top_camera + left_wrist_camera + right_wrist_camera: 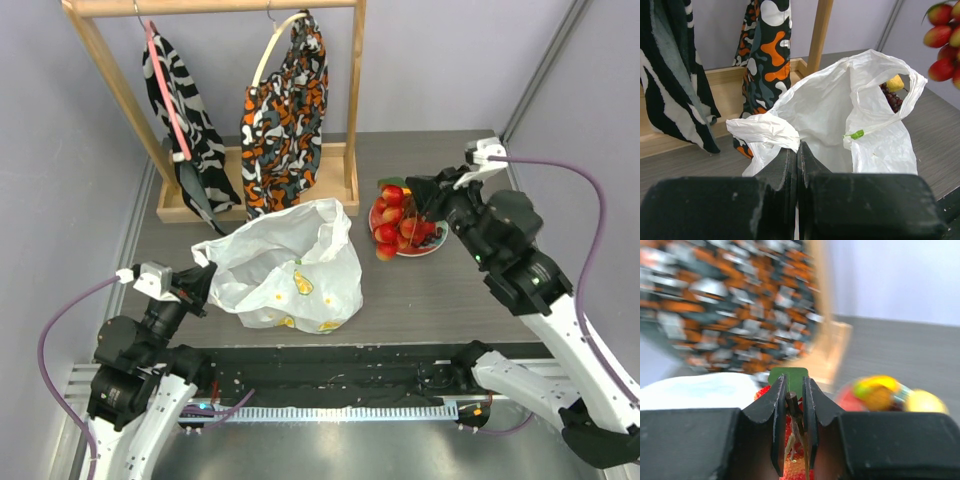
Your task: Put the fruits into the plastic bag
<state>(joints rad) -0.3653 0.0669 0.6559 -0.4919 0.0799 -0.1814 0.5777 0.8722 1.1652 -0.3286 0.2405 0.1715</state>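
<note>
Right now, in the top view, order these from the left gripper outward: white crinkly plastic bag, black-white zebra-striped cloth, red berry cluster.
1. White crinkly plastic bag: handle pinched by the left gripper.
2. Black-white zebra-striped cloth: hanging behind, left.
3. Red berry cluster: far right, held by the right gripper.

Top camera looks down from behind; both wrist cameras face forward, close-in; all share the orange-black cloth [285, 120]

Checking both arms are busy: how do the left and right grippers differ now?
The left gripper is shut on the crinkly white plastic bag's handle; the right gripper is shut on the red berry cluster's stem. Left sits at the bag's near left; right, at its far right. Both are gripping.
</note>
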